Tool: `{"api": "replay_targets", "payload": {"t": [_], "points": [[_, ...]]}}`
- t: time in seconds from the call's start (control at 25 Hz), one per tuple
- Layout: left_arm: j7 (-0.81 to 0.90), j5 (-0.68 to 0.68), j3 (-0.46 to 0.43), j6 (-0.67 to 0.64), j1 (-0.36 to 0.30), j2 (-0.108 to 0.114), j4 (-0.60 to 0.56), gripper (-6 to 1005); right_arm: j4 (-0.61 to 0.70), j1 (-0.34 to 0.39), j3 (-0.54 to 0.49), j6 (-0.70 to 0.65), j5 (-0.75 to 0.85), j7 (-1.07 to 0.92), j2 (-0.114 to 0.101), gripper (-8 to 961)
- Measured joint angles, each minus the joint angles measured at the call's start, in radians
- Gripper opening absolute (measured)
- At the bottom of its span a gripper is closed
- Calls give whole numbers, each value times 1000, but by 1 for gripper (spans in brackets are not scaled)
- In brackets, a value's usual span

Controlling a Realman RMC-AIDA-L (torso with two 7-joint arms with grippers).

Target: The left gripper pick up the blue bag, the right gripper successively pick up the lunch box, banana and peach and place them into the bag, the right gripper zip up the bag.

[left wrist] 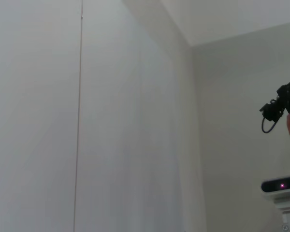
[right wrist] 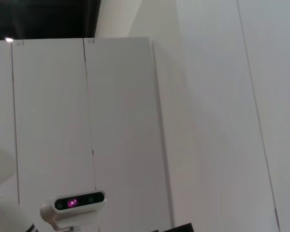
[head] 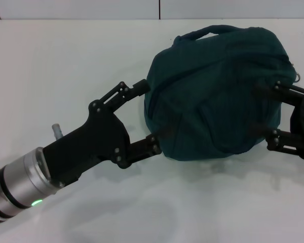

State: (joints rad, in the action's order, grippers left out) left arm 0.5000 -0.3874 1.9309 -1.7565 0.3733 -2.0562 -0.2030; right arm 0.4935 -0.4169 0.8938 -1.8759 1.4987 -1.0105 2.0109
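The blue bag (head: 218, 91) lies bulging on the white table (head: 66, 66) in the head view. One rolled handle (head: 207, 30) shows at its far edge and a metal ring pull (head: 297, 76) at its right end. My left gripper (head: 151, 115) stands open at the bag's left end, fingertips spread wide and held above the fabric. My right gripper (head: 270, 110) stands open at the bag's right end, its fingertips hovering above the cloth. The lunch box, banana and peach are out of view. Neither wrist view shows the bag.
The table's far edge meets a pale wall (head: 91, 9) behind the bag. Both wrist views look up at white wall panels; a small camera bar (right wrist: 79, 201) shows in the right wrist view.
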Motion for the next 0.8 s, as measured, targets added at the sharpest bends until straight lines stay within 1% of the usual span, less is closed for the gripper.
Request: {"api": "replay_targets", "payload": {"t": [0.32, 0.56, 0.8], "points": [[0, -1, 0, -1, -1, 3, 0, 857, -1, 2, 30, -9, 0, -1, -1, 721], [1, -1, -6, -6, 0, 16, 10, 857, -1, 3, 38, 1, 0, 30, 0, 722], [1, -1, -4, -37, -7, 28, 14, 857, -16, -3, 40, 19, -2, 59, 2, 722]]}}
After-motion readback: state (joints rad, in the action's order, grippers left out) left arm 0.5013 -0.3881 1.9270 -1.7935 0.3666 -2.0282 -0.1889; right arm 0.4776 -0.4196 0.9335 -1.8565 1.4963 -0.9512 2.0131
